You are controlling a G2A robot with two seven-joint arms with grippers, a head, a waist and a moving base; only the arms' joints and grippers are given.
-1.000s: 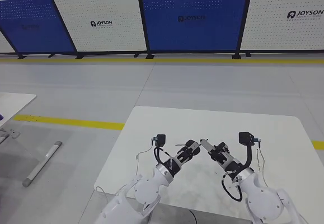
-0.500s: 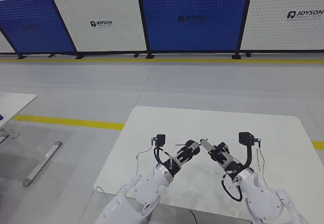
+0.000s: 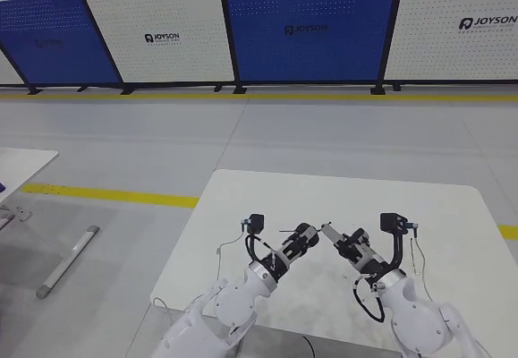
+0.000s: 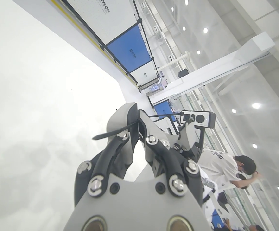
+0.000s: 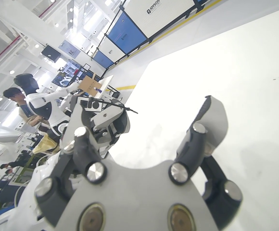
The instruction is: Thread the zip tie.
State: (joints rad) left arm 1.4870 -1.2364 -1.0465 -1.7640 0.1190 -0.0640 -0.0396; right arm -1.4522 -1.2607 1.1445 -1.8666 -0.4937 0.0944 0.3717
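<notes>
**Top view.** The left gripper (image 3: 305, 236) and right gripper (image 3: 335, 234) are held above the white table (image 3: 420, 197), with the right one just beside the left gripper. Compared with the earlier frames, the right arm has shifted very slightly. The left gripper has kept its place. This reads as fine alignment, and threading has not yet begun.

**Left wrist view.** The left gripper (image 4: 136, 111) is clamped tight on the black zip tie (image 4: 113, 132). One end of the strap sticks out sideways past its fingers.

**Right wrist view.** The right gripper (image 5: 145, 104) is spread wide and holds nothing. The left gripper (image 5: 110, 118) sits just beyond it. The strap projects from the left gripper as a thin dark strip pointing toward the open gap.

**Markings.** The white panels (image 3: 160, 36) and blue panels (image 3: 308, 36), far behind the left gripper, each carry a printed logo, which is not transcribed here. No label can be made out on the strap.
</notes>
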